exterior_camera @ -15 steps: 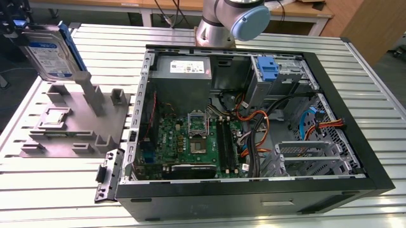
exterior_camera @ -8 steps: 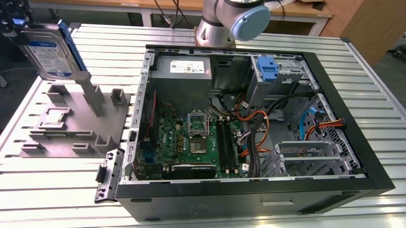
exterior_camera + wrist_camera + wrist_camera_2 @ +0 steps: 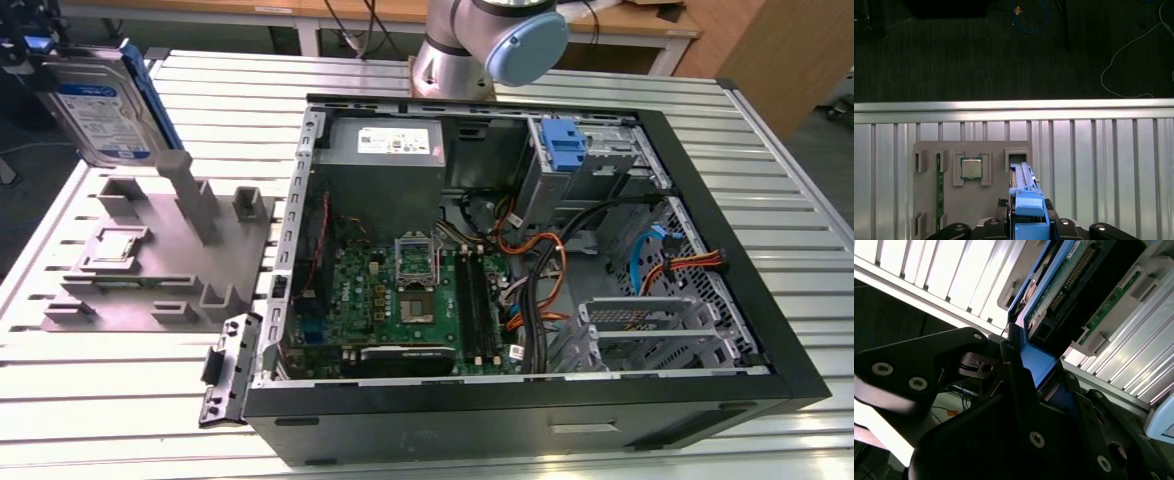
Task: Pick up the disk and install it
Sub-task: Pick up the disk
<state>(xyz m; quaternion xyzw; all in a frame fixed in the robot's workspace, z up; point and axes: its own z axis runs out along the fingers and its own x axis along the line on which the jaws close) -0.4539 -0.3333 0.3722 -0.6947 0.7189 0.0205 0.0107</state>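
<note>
Disk (image 3: 100,100), upright, above grey fixture (image 3: 147,260).
Clamped by blue rails (image 3: 1029,207) in gripper (image 3: 1030,226) (open computer case (image 3: 747,330) toward exterior view's right).

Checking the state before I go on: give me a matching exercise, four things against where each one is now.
Things:
1 disk
2 chip
3 power supply
4 fixture

Places:
A on the table, beside the case
B clamped in the gripper, above the fixture
C inside the case
D in a fixture pocket

Pairs: 1-B, 2-D, 3-C, 4-A
</note>
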